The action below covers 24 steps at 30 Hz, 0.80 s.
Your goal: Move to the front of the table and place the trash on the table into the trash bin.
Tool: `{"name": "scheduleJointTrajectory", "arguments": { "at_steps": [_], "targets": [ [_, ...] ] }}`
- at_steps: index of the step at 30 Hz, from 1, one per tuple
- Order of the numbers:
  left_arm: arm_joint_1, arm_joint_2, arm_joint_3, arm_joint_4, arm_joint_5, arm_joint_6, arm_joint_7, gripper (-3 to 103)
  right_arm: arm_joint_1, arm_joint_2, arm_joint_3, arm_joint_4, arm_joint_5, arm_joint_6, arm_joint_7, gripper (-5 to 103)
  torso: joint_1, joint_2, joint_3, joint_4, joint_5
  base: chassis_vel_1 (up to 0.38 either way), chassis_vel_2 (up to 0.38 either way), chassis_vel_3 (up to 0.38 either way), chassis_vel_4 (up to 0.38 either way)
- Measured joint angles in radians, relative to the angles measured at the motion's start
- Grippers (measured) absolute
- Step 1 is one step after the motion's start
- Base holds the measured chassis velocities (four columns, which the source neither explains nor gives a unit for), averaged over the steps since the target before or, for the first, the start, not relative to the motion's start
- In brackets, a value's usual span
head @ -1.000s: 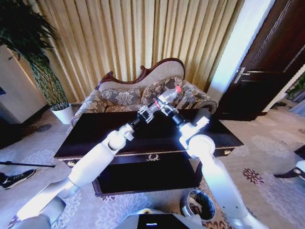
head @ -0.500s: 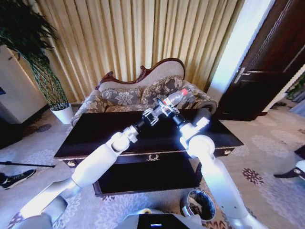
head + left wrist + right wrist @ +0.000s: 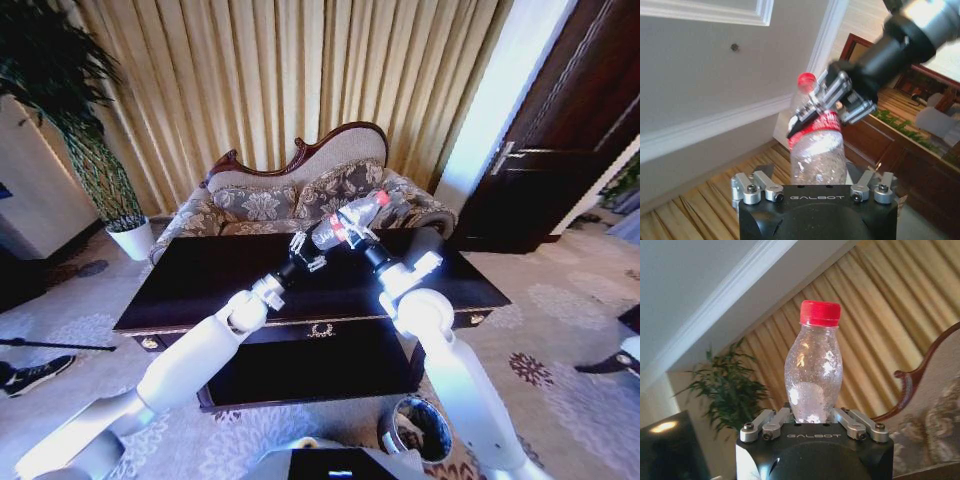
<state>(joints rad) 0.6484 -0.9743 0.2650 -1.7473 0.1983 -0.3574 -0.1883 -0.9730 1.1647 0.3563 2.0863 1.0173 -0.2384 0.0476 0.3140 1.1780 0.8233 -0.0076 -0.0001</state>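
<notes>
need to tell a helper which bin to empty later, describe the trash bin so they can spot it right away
Start at the large dark mahogany wooden table with gold trim, in front of the floral sofa. On the patterned carpet by the table's near right corner stands the small round dark trash bin with a silvery rim. Unlike the white plant pot far left, it is dark and holds no plant.

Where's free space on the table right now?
Most of the table top is bare: the whole left half up to the sofa, and the right end toward the door. Crowded spot is mid-back, where the right tool is taking hold of the bottle above it and the left tool is letting go.
</notes>
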Motion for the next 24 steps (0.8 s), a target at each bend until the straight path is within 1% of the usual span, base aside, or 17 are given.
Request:
{"name": "scheduleJointTrajectory", "arguments": {
  "at_steps": [1,2,3,5,6,9,10,11,13,14,15,16,17,18,20,22,24],
  "targets": [
    [0.012,0.009,0.001,-0.017,-0.019,0.007,0.001,86,-0.003,-0.002,0.009,-0.005,-0.007,0.001,0.0,21,0.0,0.0,0.0,0.0001,0.0001,0.0,0.0,0.0,0.0],
    [0.028,0.025,0.001,-0.042,-0.054,0.021,0.002,86,-0.009,-0.006,0.021,-0.012,-0.019,0.004,0.0,20,0.0,0.0,0.0,0.0,0.0001,0.0,0.0,0.0,0.0],
    [0.048,0.043,-0.004,-0.069,-0.099,0.043,0.002,97,-0.015,-0.01,0.031,-0.017,-0.031,0.01,0.0,20,0.0,0.0,0.0,-0.0001,0.0002,0.0,0.0,0.0,0.0],
    [0.083,0.071,-0.032,-0.106,-0.176,0.084,-0.004,98,-0.03,-0.021,0.045,-0.024,-0.069,0.019,0.001,20,0.0,0.0,0.0,0.0001,0.0001,0.0,0.0,0.0,0.0],
    [0.083,0.071,-0.032,-0.106,-0.176,0.084,-0.004,98,-0.03,-0.021,0.045,-0.024,-0.069,0.019,0.001,20,0.0,0.0,0.0,0.0001,0.0001,0.0,0.0,0.0,0.0],
    [0.166,0.103,-0.157,-0.153,-0.288,0.159,-0.036,100,-0.076,-0.046,0.064,-0.028,-0.18,0.037,0.0,20,0.0,0.0,0.0,0.0001,0.0002,0.0,0.0,0.0,0.0],
    [0.197,0.106,-0.208,-0.161,-0.296,0.178,-0.054,100,-0.094,-0.056,0.069,-0.025,-0.223,0.04,0.0,20,0.0,0.0,0.0,0.0001,0.0,0.0,0.0,0.0,0.0],
    [0.197,0.106,-0.208,-0.161,-0.296,0.178,-0.054,100,-0.094,-0.056,0.069,-0.025,-0.223,0.04,0.0,20,0.0,0.0,0.0,0.0001,0.0,0.0,0.0,0.0,0.0],
    [0.261,0.11,-0.306,-0.174,-0.288,0.21,-0.104,100,-0.134,-0.074,0.077,-0.018,-0.336,0.041,-0.001,20,0.0,0.0,0.0,0.0001,0.0001,0.0,0.0,0.0,0.0],
    [0.301,0.117,-0.359,-0.192,-0.289,0.245,-0.143,100,-0.164,-0.091,0.084,-0.01,-0.412,0.039,-0.005,20,0.0,0.0,0.0,0.0001,0.0,0.0,0.0,0.0,0.0],
    [0.328,0.123,-0.391,-0.206,-0.301,0.276,-0.171,100,-0.183,-0.101,0.089,-0.001,-0.442,0.035,-0.006,20,0.0,0.0,0.0,0.0001,0.0,0.0,0.0,0.0,0.0],
    [0.373,0.134,-0.438,-0.237,-0.348,0.333,-0.211,100,-0.21,-0.114,0.098,0.012,-0.469,0.028,-0.007,20,0.0,0.0,0.0,0.0001,0.0,0.0,0.0,0.0,0.0],
    [0.373,0.134,-0.438,-0.237,-0.348,0.333,-0.211,100,-0.21,-0.114,0.098,0.012,-0.469,0.028,-0.007,20,0.0,0.0,0.0,0.0001,0.0,0.0,0.0,0.0,0.0],
    [0.406,0.141,-0.474,-0.263,-0.397,0.376,-0.237,100,-0.228,-0.124,0.107,0.024,-0.481,0.026,-0.008,20,0.0,0.0,0.0,-0.0001,-0.0001,0.0,0.0,0.0,0.0],
    [0.486,0.157,-0.584,-0.336,-0.548,0.488,-0.288,100,-0.283,-0.145,0.143,0.051,-0.517,0.026,-0.011,20,0.0,0.0,0.0,0.0003,0.0001,0.0,0.0,0.0,0.0],
    [0.503,0.158,-0.608,-0.353,-0.578,0.511,-0.296,100,-0.295,-0.148,0.152,0.056,-0.526,0.028,-0.012,20,0.0,0.0,0.0,0.0002,0.0001,0.0,0.0,0.0,0.0],
    [0.582,0.158,-0.728,-0.442,-0.724,0.624,-0.331,100,-0.354,-0.157,0.202,0.085,-0.56,0.04,-0.015,20,0.0,0.0,0.0,0.0002,0.0001,0.0,0.0,0.0,0.0]
  ]
}}
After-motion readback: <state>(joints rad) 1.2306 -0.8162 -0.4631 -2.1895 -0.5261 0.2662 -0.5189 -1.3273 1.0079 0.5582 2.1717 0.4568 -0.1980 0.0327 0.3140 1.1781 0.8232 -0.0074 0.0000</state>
